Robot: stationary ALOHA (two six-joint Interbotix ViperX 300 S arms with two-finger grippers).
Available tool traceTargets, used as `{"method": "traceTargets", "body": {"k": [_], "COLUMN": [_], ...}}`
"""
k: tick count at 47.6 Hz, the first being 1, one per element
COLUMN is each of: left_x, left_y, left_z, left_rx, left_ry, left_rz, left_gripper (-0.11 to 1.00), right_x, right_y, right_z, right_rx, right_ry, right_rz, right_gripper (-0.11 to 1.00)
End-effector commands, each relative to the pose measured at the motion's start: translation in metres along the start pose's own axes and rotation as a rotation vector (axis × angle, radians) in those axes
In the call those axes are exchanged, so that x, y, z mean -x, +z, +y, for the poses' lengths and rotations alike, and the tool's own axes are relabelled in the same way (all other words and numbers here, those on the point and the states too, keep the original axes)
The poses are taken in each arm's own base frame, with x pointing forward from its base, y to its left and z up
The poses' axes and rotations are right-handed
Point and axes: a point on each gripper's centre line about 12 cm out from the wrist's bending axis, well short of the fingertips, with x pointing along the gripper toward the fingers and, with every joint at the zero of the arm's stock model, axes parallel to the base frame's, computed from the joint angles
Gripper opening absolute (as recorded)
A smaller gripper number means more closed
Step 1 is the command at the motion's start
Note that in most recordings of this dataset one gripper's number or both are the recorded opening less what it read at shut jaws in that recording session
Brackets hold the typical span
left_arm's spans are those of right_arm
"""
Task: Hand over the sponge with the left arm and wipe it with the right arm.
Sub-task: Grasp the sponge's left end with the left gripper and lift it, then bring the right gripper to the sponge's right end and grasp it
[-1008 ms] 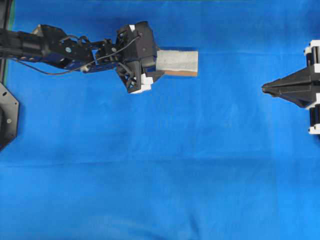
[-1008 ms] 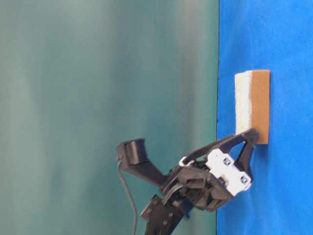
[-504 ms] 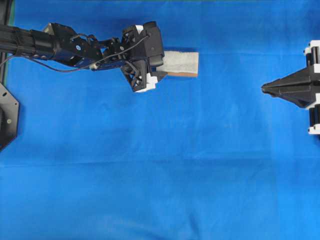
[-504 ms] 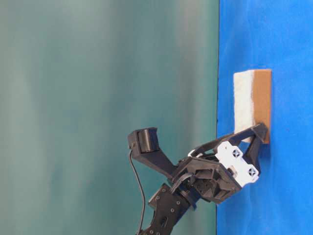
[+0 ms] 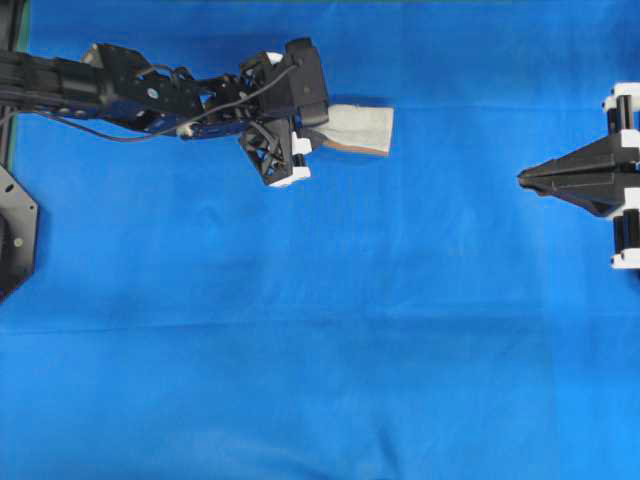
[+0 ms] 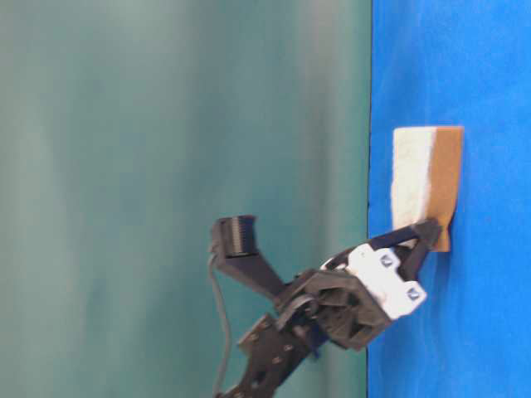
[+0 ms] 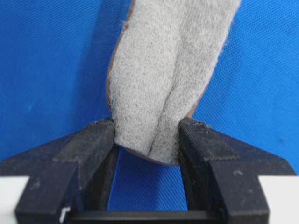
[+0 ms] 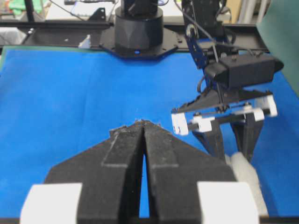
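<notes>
The sponge (image 5: 362,128), grey-white on top with an orange-brown layer, lies on the blue cloth at the upper middle of the overhead view. My left gripper (image 5: 318,130) is shut on its left end. In the left wrist view the two black fingers (image 7: 96,140) squeeze the sponge (image 7: 161,70) so that it folds between them. In the table-level view the sponge (image 6: 419,182) leans a little, with the gripper (image 6: 425,236) at its lower end. My right gripper (image 5: 524,177) is shut and empty at the right edge, far from the sponge; it also shows in the right wrist view (image 8: 144,123).
A blue cloth (image 5: 320,330) covers the whole table. A black arm base (image 5: 12,235) sits at the left edge. The right wrist view shows the left arm (image 8: 238,72), its base (image 8: 138,28) behind, and a corner of the sponge (image 8: 247,179).
The left gripper's fingers have closed on the sponge's left end. The sponge is now pinched, bent and slightly tilted. The right gripper has barely moved.
</notes>
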Motion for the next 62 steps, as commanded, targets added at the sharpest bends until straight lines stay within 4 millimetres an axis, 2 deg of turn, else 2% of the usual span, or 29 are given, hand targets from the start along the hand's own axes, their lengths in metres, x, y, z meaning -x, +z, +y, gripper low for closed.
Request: {"method": "traceTargets", "body": {"k": [1, 11, 21, 29, 38, 50, 62], "left_x": [0.024, 0.066, 0.101, 0.12, 0.125, 0.125, 0.124], "left_y": [0.026, 0.051, 0.061, 0.063, 0.064, 0.065, 0.064], "left_z": [-0.006, -0.03, -0.057, -0.08, -0.096, -0.096, -0.096], "left_rx": [-0.002, 0.04, 0.13, 0.186, 0.196, 0.197, 0.197], "left_ry": [-0.012, -0.067, -0.136, -0.198, -0.235, -0.237, -0.235], "left_rz": [-0.05, -0.077, -0.097, -0.119, -0.123, -0.123, -0.12], "left_gripper": [0.34, 0.34, 0.34, 0.34, 0.34, 0.34, 0.34], "right_x": [-0.002, -0.002, -0.003, -0.005, -0.007, -0.014, -0.042], "right_y": [0.007, 0.008, 0.008, 0.007, 0.006, 0.011, 0.018], "right_z": [-0.001, -0.005, -0.007, -0.007, -0.007, -0.008, -0.003], "right_rx": [0.001, -0.004, -0.005, -0.008, -0.019, -0.062, -0.09], "right_ry": [-0.003, -0.024, -0.034, -0.033, -0.034, -0.034, -0.014], "right_rz": [-0.021, -0.024, -0.021, -0.015, -0.007, -0.001, 0.04], "right_gripper": [0.0, 0.0, 0.0, 0.0, 0.0, 0.0, 0.0]}}
